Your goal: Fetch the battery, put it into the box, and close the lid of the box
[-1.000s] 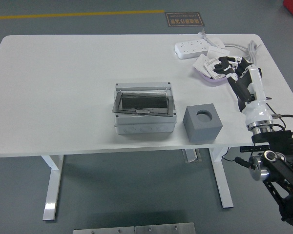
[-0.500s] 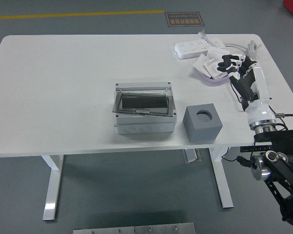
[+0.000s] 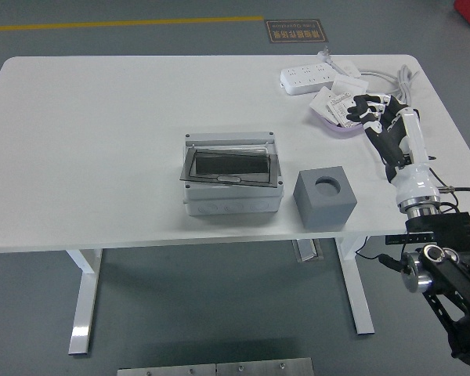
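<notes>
- Table [image 3: 102, 141]: white worktop.
- Box [image 3: 231, 184]: near edge, centre; smoked lid [image 3: 229, 166] raised.
- Block [image 3: 323, 197]: beside box.
- Right hand [image 3: 374, 113]: far-right corner, fingers curled over the dish [image 3: 333, 125], little moved since a second ago; hold unclear.
- Battery: cannot be picked out.

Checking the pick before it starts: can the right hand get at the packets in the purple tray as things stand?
Probably yes. The right hand is already over the near right rim of the purple tray, fingers curled above the white packets. Nothing lies between them; the power strip sits behind the tray.
</notes>
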You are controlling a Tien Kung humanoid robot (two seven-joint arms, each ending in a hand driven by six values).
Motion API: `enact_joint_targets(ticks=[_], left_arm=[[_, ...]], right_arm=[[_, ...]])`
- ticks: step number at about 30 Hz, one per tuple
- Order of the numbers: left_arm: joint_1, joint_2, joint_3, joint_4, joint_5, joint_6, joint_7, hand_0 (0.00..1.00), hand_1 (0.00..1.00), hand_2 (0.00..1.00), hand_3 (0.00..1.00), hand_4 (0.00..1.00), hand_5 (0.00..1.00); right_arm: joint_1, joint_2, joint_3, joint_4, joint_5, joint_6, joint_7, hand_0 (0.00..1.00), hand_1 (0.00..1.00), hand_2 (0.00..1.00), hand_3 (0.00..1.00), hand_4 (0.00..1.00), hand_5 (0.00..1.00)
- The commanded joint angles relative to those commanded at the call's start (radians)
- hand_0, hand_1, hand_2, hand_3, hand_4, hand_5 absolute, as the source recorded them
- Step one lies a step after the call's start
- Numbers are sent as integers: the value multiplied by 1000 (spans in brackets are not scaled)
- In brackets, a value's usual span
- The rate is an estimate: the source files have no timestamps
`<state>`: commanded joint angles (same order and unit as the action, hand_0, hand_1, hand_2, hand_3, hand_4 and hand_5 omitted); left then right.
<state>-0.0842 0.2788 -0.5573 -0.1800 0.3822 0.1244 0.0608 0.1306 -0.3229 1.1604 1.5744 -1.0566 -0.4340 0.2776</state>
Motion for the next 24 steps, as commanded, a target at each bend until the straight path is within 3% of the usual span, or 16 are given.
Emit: enact_joint_targets(ticks=[18,24], left_arm=[[13,-8,0,0,-21,0,-9,578,581,552,563,548,13],[12,-10,8,0,-30,-1,-10,578,581,552,563,548,13]], right_arm=[[16,3,-14,-4,14,22,-4,615,497,499,557,729,508],[18,7,-14,-39,21,38,-9,615,505,514,570,731,508]])
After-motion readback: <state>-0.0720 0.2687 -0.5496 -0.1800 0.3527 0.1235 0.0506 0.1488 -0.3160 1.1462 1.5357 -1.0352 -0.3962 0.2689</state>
